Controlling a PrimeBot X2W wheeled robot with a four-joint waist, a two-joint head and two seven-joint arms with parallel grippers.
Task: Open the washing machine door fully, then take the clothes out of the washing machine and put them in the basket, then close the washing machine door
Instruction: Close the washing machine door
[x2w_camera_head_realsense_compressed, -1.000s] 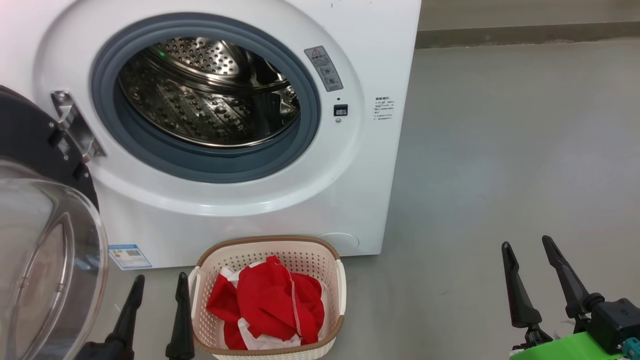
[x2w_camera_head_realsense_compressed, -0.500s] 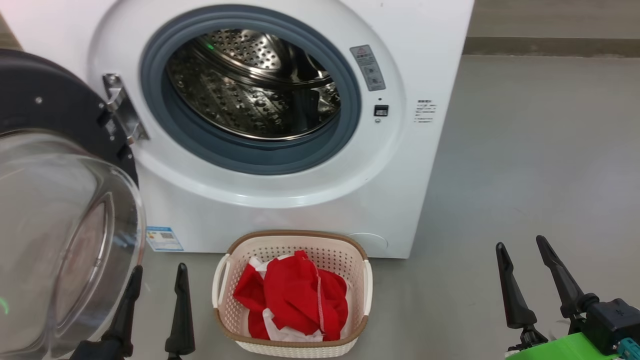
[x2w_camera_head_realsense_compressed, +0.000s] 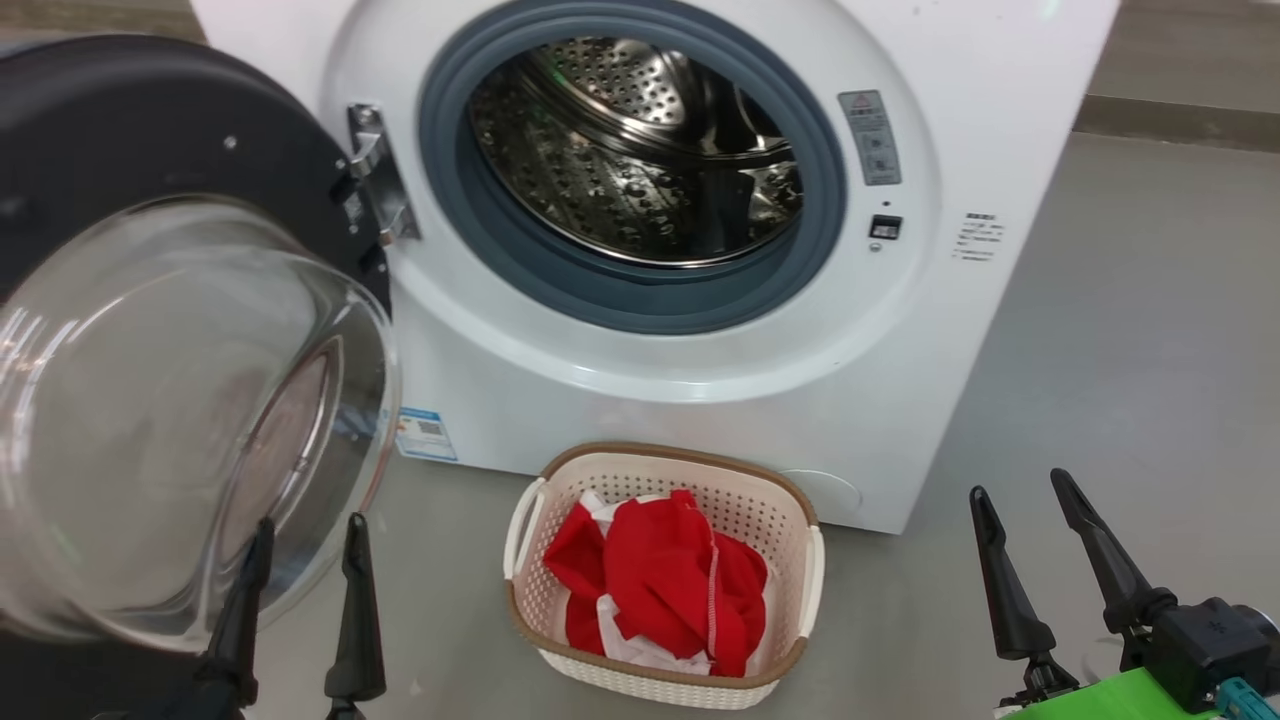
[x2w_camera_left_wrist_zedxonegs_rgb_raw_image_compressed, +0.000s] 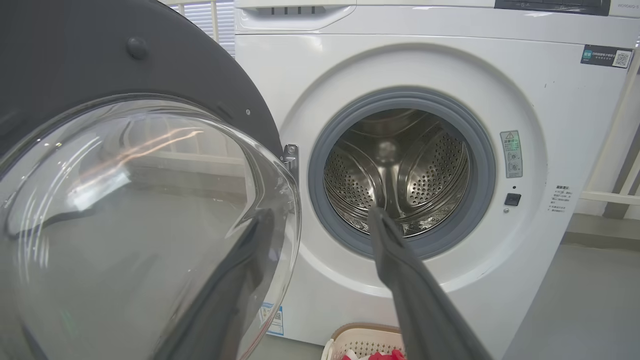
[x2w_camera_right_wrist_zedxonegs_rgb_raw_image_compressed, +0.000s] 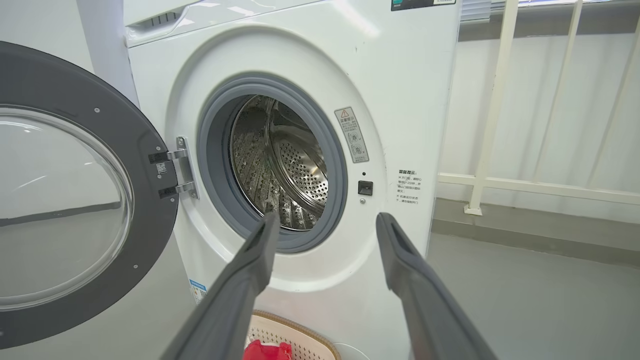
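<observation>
Grey floor (x2w_camera_head_realsense_compressed: 1100, 350) under the washing machine (x2w_camera_head_realsense_compressed: 700, 400), the washing machine door (x2w_camera_head_realsense_compressed: 150, 120) swung wide on its hinge at the left, steel drum (x2w_camera_head_realsense_compressed: 640, 150) in plain sight. Just before the machine, the basket (x2w_camera_head_realsense_compressed: 662, 453) on the floor, the clothes (x2w_camera_head_realsense_compressed: 660, 570) heaped inside. Low left, the left gripper (x2w_camera_head_realsense_compressed: 310, 522) by the door's glass bowl, fingers spread wide, holding nothing; low right, the right gripper (x2w_camera_head_realsense_compressed: 1017, 485) likewise spread and empty, over the floor.
</observation>
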